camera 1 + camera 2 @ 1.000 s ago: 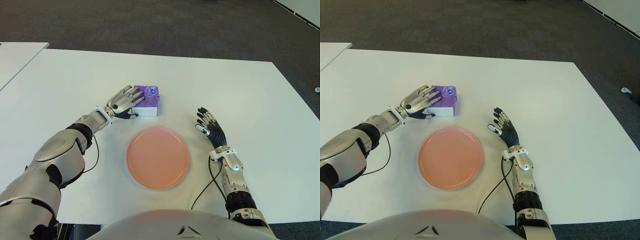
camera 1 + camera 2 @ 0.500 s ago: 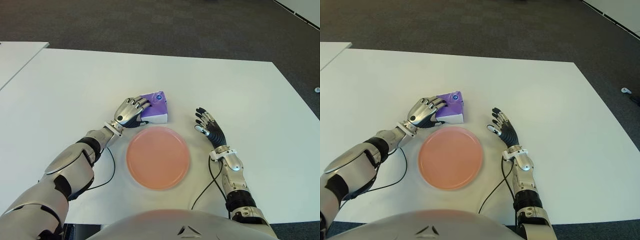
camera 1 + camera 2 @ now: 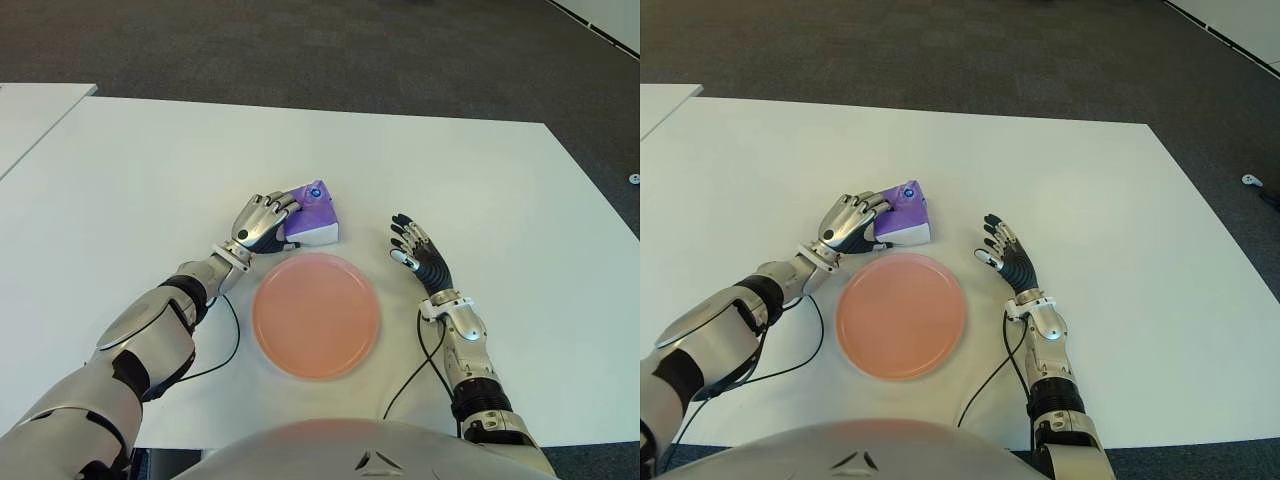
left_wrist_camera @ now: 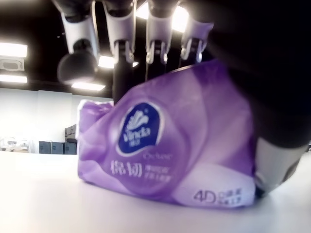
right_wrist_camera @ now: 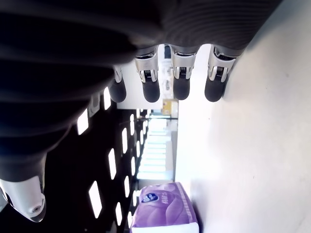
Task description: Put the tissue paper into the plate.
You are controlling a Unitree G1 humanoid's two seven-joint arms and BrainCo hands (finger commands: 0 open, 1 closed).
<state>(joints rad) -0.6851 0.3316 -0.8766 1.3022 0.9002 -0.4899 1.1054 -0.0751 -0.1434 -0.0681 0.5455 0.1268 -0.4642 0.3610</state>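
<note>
Purple tissue pack [image 3: 312, 212] on table [image 3: 150, 180], just beyond pink plate [image 3: 315, 313]; left hand [image 3: 262, 222] curled round it; right hand [image 3: 420, 256] spread, idle right of plate; your grip looks shallow, pack may slip on lift

Left hand [image 3: 262, 222] is covering tissue pack's [image 3: 312, 211] left side; its thumb contact is staying hidden.
</note>
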